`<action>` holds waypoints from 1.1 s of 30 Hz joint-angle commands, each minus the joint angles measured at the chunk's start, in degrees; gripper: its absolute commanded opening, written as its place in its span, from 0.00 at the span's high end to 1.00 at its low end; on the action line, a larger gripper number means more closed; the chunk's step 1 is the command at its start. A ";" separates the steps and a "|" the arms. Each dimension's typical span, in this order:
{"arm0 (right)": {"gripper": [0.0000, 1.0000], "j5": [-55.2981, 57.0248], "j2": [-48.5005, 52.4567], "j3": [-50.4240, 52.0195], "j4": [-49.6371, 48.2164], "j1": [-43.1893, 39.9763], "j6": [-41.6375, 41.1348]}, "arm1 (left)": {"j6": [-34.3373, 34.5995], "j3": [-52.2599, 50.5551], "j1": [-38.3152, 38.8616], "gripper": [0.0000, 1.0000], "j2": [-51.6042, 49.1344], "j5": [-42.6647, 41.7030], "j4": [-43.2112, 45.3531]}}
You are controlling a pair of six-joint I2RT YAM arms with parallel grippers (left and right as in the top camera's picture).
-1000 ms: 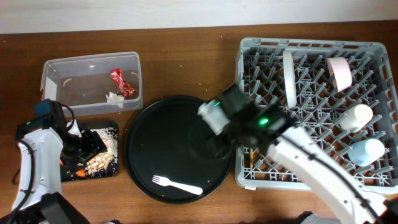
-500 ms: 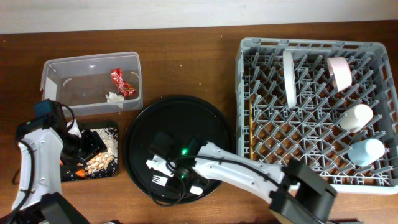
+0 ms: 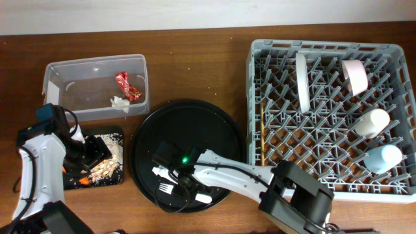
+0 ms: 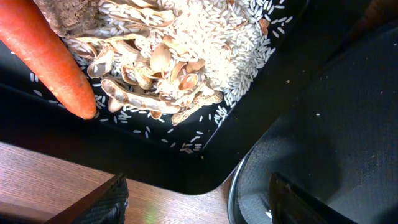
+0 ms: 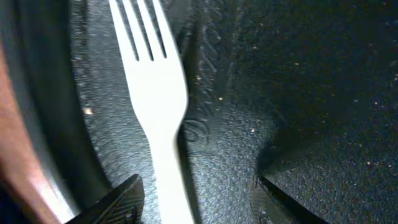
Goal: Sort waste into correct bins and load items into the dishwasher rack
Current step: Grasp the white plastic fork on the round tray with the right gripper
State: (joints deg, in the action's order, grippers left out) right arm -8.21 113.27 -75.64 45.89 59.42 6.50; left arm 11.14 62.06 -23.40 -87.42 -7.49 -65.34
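Observation:
The white fork (image 3: 164, 188) lies at the front of the large round black tray (image 3: 195, 123). My right gripper (image 3: 183, 190) hangs low over it, open. In the right wrist view the fork (image 5: 158, 93) has its handle running between the two fingers, nearer the left one, untouched by the right gripper (image 5: 196, 199). My left gripper (image 3: 84, 153) stands open over the shallow black tray (image 3: 116, 179). The left wrist view shows that tray's corner (image 4: 205, 168), an orange carrot (image 4: 53, 56) and beige crumbs (image 4: 161, 68), with nothing in the left gripper (image 4: 199, 205).
The clear tub (image 3: 58, 71) at the back left holds a red wrapper (image 3: 127, 86) and a white tissue (image 3: 119, 101). The grey dishwasher rack (image 3: 257, 117) on the right holds a plate (image 3: 302, 81), a pale cup (image 3: 355, 75) and two more cups (image 3: 372, 122).
My right arm has swung left from beside the rack and dropped over the fork at the front of the round tray. The left arm has not moved.

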 commanded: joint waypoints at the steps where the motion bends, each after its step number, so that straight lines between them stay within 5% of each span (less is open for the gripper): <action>1: 0.43 4.57 1.11 0.48 -0.74 1.29 -1.14 | -0.94 0.55 0.04 0.29 0.50 0.02 0.15; 14: 0.49 4.20 1.77 0.50 -1.42 3.15 -2.75 | -0.94 0.55 0.04 0.29 0.50 0.02 0.15; 33: 0.85 4.46 0.17 -0.79 1.70 -0.72 -8.79 | -0.92 0.55 0.04 0.29 0.50 0.02 0.17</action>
State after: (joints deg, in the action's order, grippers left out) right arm -2.44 115.02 -76.25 46.13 60.90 -0.23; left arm 11.14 62.06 -23.40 -87.42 -7.49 -65.32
